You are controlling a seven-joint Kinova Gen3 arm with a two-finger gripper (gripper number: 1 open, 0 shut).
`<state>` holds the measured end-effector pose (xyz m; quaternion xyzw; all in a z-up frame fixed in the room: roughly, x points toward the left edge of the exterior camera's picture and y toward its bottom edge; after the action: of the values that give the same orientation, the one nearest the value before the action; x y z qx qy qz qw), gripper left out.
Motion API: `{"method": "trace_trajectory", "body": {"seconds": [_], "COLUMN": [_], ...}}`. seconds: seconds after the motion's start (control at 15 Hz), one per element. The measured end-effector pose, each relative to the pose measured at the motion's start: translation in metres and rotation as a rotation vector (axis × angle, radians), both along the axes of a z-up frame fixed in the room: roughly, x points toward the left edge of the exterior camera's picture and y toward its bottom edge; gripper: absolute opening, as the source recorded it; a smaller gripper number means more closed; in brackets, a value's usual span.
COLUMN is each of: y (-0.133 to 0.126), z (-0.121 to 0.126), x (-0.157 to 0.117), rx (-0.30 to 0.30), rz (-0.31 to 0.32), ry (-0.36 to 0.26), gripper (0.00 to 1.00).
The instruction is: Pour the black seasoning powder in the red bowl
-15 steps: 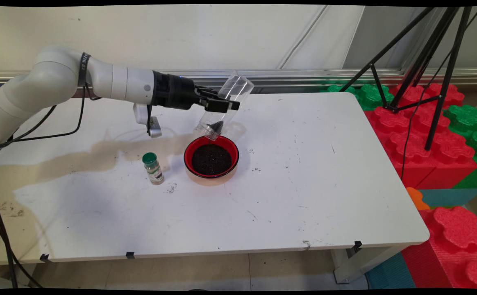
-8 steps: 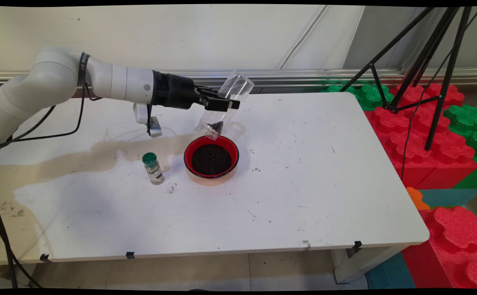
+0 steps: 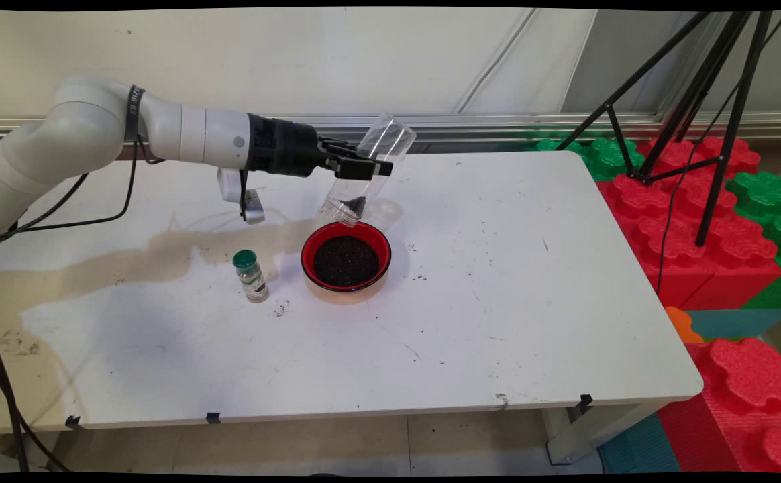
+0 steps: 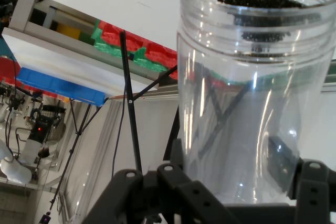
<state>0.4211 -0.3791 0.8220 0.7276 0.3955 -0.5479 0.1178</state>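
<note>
My gripper [image 3: 363, 168] is shut on a clear plastic jar [image 3: 368, 172], held tilted with its mouth down over the far rim of a red bowl [image 3: 345, 260]. A little dark grain sits at the jar's mouth [image 3: 352, 206]. The bowl holds a bed of the same dark grain. In the hand view the clear plastic jar [image 4: 247, 93] fills the right side, dark grain [image 4: 257, 1] gathered at its mouth, with the gripper [image 4: 231, 198] closed round its body. A small spice bottle with a green cap [image 3: 250, 275] stands left of the bowl.
Scattered dark specks lie on the white table [image 3: 498, 302] near the bowl. A black tripod [image 3: 692, 100] stands at the back right over red and green foam blocks [image 3: 706, 241]. Black cables hang from the arm at the left.
The jar and gripper have risen very slightly and stay tilted over the bowl. Bowl and spice bottle have not moved.
</note>
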Motion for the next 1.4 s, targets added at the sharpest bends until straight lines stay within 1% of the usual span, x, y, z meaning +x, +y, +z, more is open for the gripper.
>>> {"method": "trace_trajectory", "body": {"seconds": [0.87, 1.13, 1.4], "y": [0.006, 0.007, 0.007], "z": [-0.012, -0.012, -0.009], "x": [0.008, 0.008, 0.007], "rx": [-0.003, -0.003, 0.007], "rz": [-0.001, -0.001, 0.007], "ry": [-0.015, -0.010, 0.008], "gripper": [0.00, 0.00, 0.00]}}
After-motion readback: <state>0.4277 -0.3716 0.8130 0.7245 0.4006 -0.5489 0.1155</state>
